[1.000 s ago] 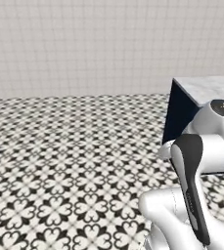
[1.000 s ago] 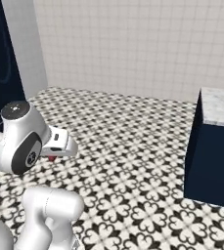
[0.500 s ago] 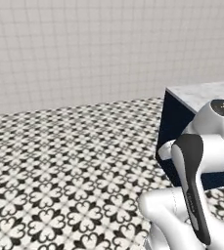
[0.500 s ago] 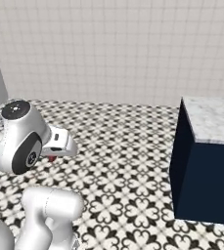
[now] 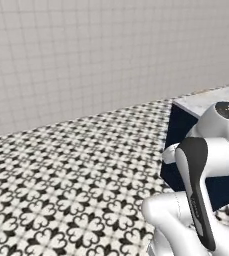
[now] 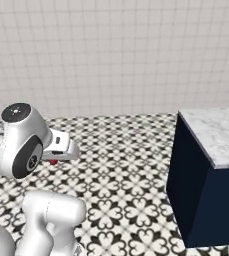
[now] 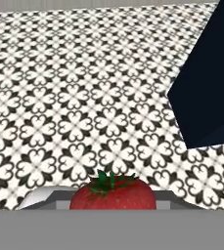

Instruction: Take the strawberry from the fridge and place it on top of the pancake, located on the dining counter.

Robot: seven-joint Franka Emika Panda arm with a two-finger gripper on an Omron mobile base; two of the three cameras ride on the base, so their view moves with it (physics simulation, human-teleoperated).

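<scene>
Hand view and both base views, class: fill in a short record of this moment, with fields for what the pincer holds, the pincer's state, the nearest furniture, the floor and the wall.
held item: strawberry, red with green leaves, at the pincer
pincer state: shut on the strawberry
nearest furniture: dining counter, marble top, navy-blue base, standing ahead on the right
pancake: not in these views
floor: black-and-white patterned tiles
wall: pale square tiles
</scene>
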